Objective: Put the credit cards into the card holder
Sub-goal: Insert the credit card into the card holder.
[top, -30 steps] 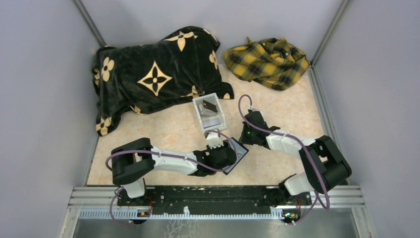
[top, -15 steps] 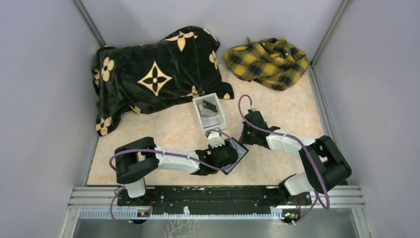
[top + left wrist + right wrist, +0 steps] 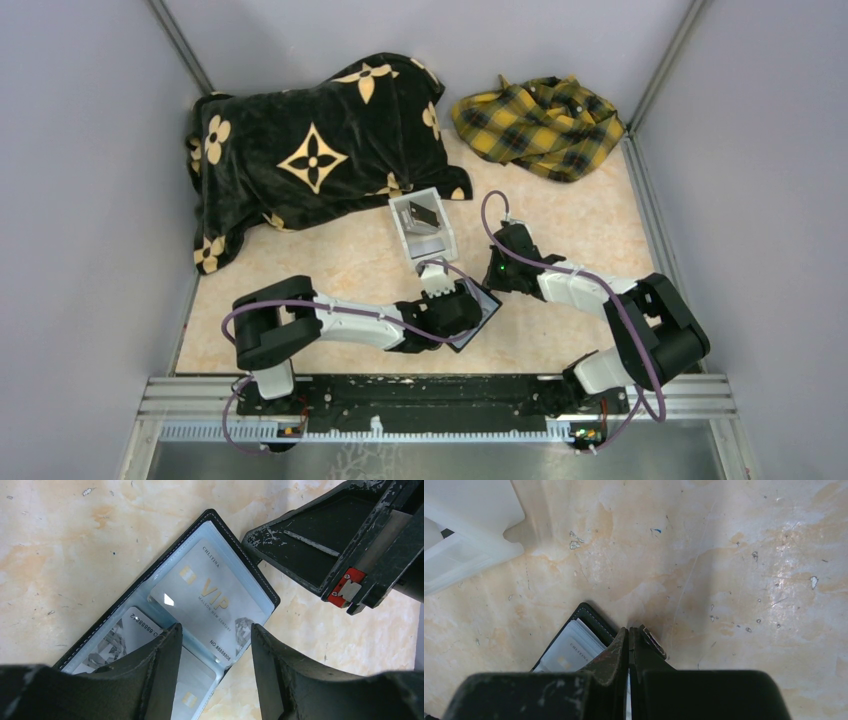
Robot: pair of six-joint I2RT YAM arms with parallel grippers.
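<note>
So the left claw (image 3: pixel 215 630) hangs wide over the open card holder (image 3: pixel 197 540). The right claw (image 3: pixel 629 630) is pinched shut, maybe pinning its corner. The holder looks floppy and the cards (image 3: pixel 212 605) slick and stiff, so grab them by the edges.

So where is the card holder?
Top view: the card holder lies open centrally under the left end effector, the right end effector at its right edge, near the white box.

Soft even light, mild glare.
</note>
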